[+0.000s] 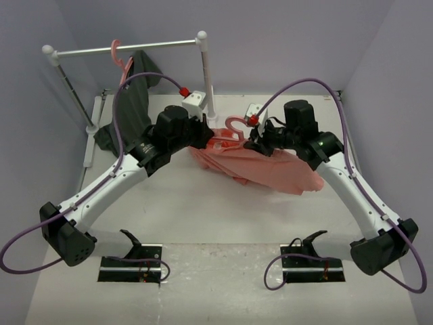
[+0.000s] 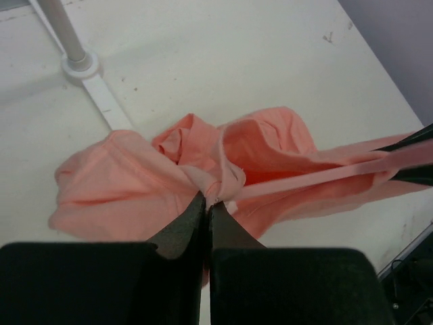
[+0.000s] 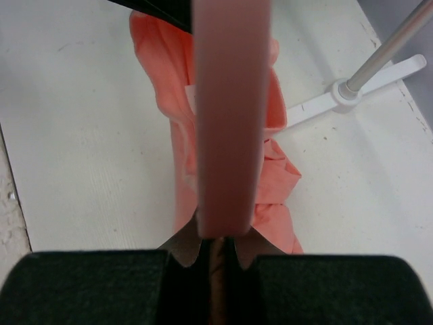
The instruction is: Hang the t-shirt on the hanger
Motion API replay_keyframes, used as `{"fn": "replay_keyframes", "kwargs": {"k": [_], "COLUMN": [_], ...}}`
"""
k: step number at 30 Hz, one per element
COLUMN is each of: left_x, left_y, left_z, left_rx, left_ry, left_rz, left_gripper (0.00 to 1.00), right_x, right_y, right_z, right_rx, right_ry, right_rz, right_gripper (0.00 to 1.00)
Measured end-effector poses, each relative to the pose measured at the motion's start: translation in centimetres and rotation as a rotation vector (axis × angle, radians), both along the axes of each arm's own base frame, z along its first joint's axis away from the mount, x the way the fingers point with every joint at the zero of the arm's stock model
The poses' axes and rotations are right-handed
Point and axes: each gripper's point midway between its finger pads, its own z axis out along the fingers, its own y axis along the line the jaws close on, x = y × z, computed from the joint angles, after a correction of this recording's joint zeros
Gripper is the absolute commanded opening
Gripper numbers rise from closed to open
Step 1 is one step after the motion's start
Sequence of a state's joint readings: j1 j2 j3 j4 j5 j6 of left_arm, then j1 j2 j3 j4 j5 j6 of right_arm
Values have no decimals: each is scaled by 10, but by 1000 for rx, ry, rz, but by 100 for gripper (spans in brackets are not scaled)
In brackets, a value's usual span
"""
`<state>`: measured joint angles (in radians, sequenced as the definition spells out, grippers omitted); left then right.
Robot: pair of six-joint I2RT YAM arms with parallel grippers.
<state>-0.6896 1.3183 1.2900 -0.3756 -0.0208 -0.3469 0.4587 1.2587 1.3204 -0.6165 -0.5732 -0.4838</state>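
Left wrist: left gripper (image 2: 206,203) pinched on thin t-shirt (image 2: 115,193) fold at tips, could slip | right wrist: right gripper (image 3: 216,245) clamped on hanger (image 3: 230,115) bar ahead, could twist under pull

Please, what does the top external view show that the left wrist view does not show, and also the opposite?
Only the top external view shows the rail with the dark grey shirt hanging from it, and the curved hook of the hanger. Only the left wrist view shows from close up that the left gripper is shut on a bunched fold of the t-shirt. Both views show the t-shirt held up crumpled above the table, the hanger's thin bar reaching to it, and the rack's pole behind.
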Motion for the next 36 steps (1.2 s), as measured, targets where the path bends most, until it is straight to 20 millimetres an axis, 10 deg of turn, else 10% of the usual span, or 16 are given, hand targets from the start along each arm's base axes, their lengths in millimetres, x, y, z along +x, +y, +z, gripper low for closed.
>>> {"fn": "replay_keyframes", "kwargs": {"k": [5,10,20,29,36], "left_x": [-9,-24,-80,-92,-94], "left_y": [15,4,-52,-84,-91], "left_z": [9,42,116,121,115], "left_rx": [46,12,-185,-243,-267], "left_ry": [-31,-146,-407,-410,-369], "left_rz": [3,-151,-661,-901,-960], "left_gripper": [87,95,69,4,0], "right_x": [-1,-13,-39,-59,-60], "right_y": [-4,-4,-5,-4,-6], "right_z": [2,14,16,20,17], "right_rx": [106,181,224,215,211], "right_ry": [-9,-39,-32,-23,-7], "right_rz": [-8,52,188,313,327], "right_gripper": [0,0,0,0,3]}}
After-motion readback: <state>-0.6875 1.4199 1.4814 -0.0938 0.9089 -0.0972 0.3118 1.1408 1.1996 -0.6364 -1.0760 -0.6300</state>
